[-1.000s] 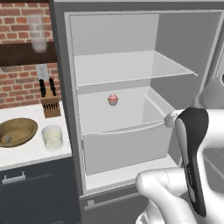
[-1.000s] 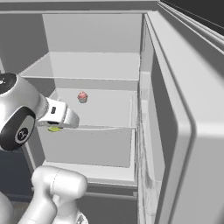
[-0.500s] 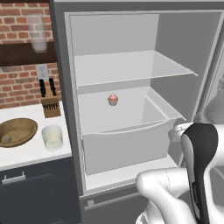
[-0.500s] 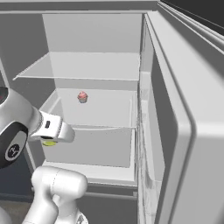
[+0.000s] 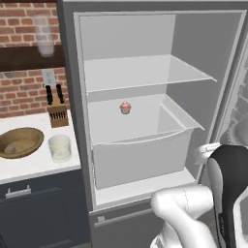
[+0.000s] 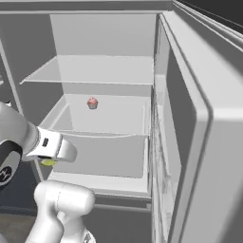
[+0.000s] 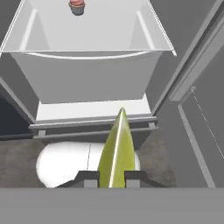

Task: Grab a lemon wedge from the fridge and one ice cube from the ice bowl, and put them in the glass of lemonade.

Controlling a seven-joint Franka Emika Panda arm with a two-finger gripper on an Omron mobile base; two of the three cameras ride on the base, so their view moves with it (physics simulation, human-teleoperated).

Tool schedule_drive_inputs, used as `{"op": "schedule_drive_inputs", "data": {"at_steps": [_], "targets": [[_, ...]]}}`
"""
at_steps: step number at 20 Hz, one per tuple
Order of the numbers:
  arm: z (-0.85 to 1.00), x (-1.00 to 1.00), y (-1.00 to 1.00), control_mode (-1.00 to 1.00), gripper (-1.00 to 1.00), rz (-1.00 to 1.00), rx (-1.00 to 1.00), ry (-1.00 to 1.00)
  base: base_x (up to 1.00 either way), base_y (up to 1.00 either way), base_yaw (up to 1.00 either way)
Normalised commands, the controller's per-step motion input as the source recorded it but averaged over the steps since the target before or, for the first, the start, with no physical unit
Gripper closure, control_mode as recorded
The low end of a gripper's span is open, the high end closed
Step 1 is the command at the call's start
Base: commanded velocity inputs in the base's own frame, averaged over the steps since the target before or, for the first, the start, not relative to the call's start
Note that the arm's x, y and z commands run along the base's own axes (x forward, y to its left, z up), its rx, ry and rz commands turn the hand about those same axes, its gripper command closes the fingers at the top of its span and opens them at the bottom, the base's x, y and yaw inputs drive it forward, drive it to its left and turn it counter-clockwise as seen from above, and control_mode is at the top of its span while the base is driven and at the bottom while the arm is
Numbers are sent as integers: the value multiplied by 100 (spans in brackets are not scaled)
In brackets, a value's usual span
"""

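My gripper [image 7: 110,177] is shut on the lemon wedge [image 7: 117,151], a pale yellow-green slice that sticks up between the two dark fingertips. From the right base view the wedge [image 6: 48,162] peeks out under the hand, low in front of the open fridge [image 6: 109,42]. The fridge [image 5: 145,72] stands open with light grey shelves and a drawer. On the white counter to its left sit the brown ice bowl [image 5: 19,142] and the glass of lemonade [image 5: 59,147]. A small pale lump in the bowl may be the ice cube [image 5: 12,150].
A pink-topped cupcake [image 5: 125,107] stands on the fridge's middle shelf, above the drawer [image 7: 87,74]. The open fridge door [image 6: 199,123] rises close on the right. A knife block [image 5: 57,114] stands against the brick wall, and a frosted glass [image 5: 44,36] sits on a shelf above.
The hand has drawn back and sunk lower in front of the fridge, still carrying the wedge. The cupcake and the counter items have not moved.
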Motion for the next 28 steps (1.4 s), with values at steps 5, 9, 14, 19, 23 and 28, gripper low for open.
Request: {"op": "schedule_drive_inputs", "data": {"at_steps": [5,9,14,19,23,28], "targets": [[0,0,0,100,100,0,0,0,-94,91,9],[0,0,0,100,100,0,0,0,-28,100,1],[0,0,0,100,100,0,0,0,31,100,-7],[0,0,0,100,100,0,0,0,50,98,-25],[0,0,0,100,100,0,0,0,48,64,-24],[0,0,0,100,100,0,0,0,61,27,-21]]}}
